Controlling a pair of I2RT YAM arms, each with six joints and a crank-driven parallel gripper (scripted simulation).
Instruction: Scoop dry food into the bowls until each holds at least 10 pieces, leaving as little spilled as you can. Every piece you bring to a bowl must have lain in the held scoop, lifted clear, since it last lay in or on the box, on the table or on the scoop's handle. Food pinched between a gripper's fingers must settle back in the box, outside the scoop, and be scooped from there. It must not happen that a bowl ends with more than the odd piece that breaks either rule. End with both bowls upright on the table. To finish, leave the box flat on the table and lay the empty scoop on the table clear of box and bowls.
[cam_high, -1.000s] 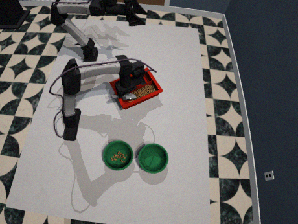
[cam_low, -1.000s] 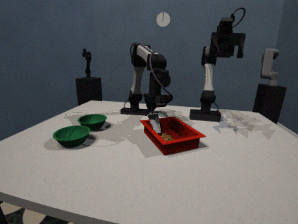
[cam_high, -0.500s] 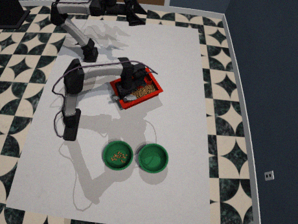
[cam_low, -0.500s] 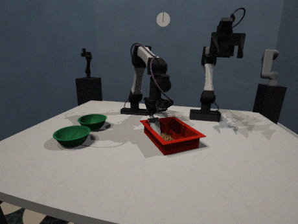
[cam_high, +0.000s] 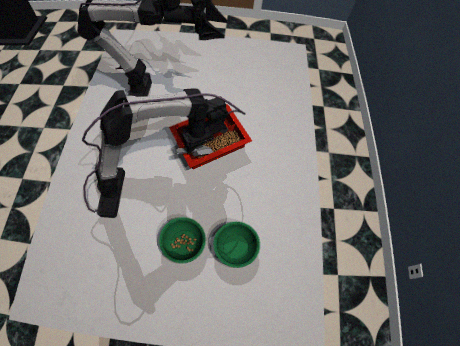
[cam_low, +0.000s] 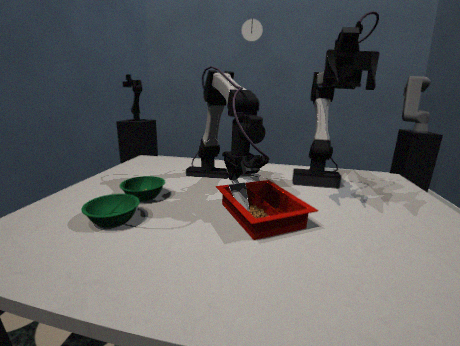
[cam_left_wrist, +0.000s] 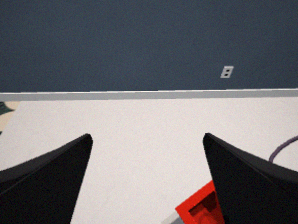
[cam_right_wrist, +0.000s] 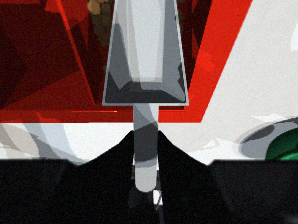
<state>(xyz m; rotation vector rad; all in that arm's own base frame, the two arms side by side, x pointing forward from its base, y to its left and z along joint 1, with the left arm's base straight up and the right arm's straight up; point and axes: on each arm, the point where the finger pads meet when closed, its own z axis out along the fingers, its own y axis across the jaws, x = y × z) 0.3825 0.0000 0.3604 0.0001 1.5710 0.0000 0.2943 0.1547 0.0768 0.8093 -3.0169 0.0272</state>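
The red box (cam_high: 243, 145) (cam_low: 280, 223) (cam_left_wrist: 187, 207) (cam_right_wrist: 209, 95) stands flat and holds brown food pieces (cam_high: 227, 141) (cam_low: 258, 212). My right gripper (cam_right_wrist: 145, 133) is shut on the handle of the metal scoop (cam_high: 202, 150) (cam_low: 240, 194) (cam_right_wrist: 145, 60). The scoop slants down into the box, with its handle end over the wall. No food shows in the visible part of its pan; its front edge is cut off in the right wrist view. One green bowl (cam_high: 182, 227) (cam_low: 142, 187) holds several pieces; the other green bowl (cam_high: 236, 245) (cam_low: 111, 211) looks empty. My left gripper (cam_left_wrist: 147, 136) is open and empty, high above the table.
The bowls stand upright, close together, well away from the box. The right arm (cam_high: 160, 110) (cam_low: 215, 117) reaches over the box's wall. The left arm (cam_high: 117, 47) (cam_low: 322, 117) stands on the other side of the box from the bowls.
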